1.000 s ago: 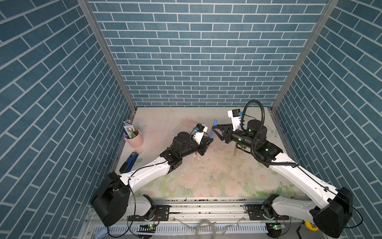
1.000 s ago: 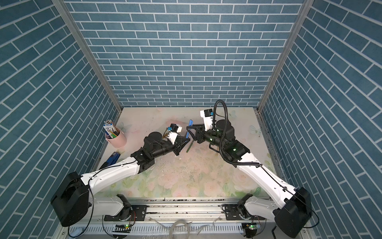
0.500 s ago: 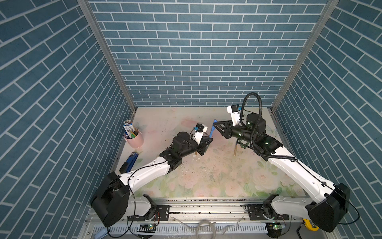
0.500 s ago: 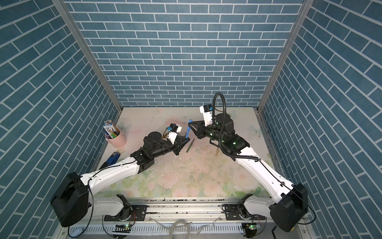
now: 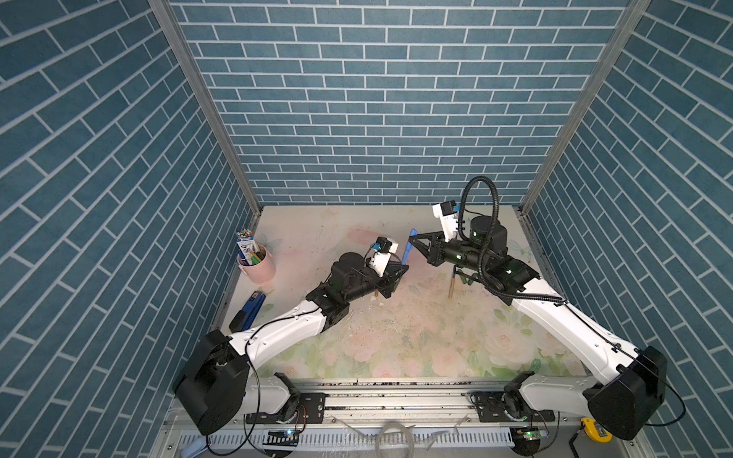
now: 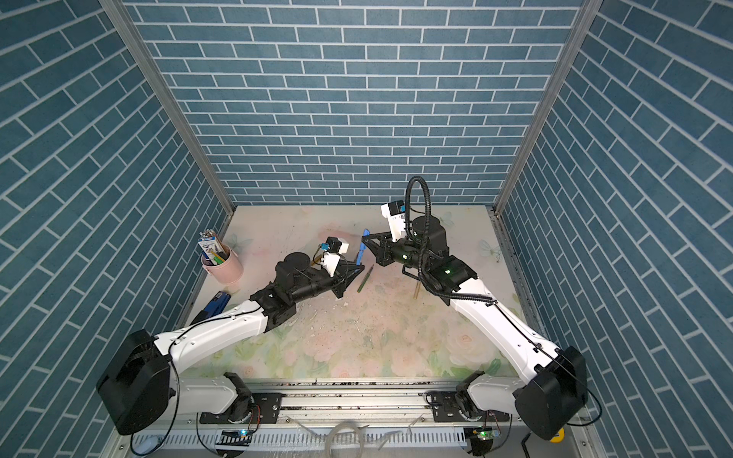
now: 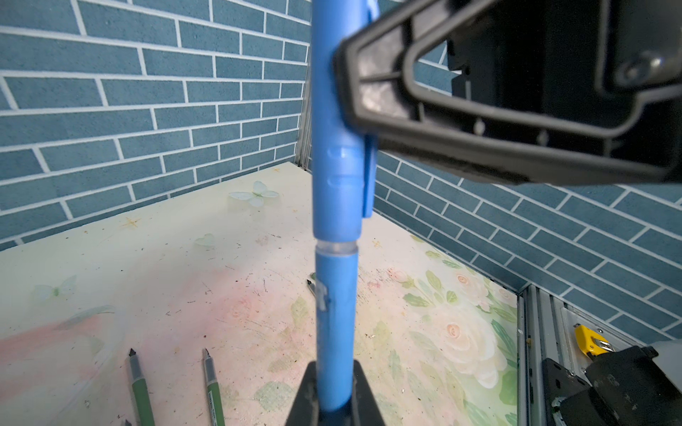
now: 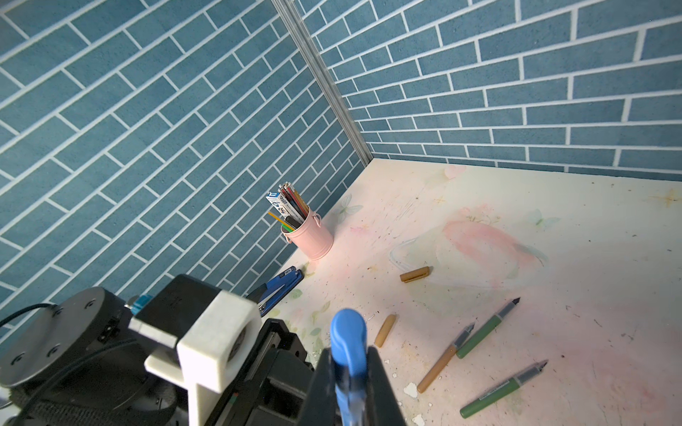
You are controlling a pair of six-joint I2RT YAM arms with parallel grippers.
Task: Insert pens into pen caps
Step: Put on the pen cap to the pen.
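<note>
The blue pen (image 7: 336, 295) is held nearly upright in the air above the middle of the surface (image 5: 396, 341), between the two arms; the left jaws are clenched on its lower end; the blue cap (image 7: 337, 177) sits over its upper end, with a thin clear ring showing between cap and barrel; the right jaws are clamped on that cap from the side; on the surface lie a green pen (image 8: 487, 328) and a second green pen (image 8: 503, 391), both uncapped with dark tips bare; a golden-brown pen (image 8: 443, 363) lies just beside the first; two golden-brown caps (image 8: 415, 274) (image 8: 385, 330) lie apart from each other nearby; a pink cup (image 8: 313, 239) of pencils stands by the side wall, with a blue stapler (image 8: 278, 289) near it.
</note>
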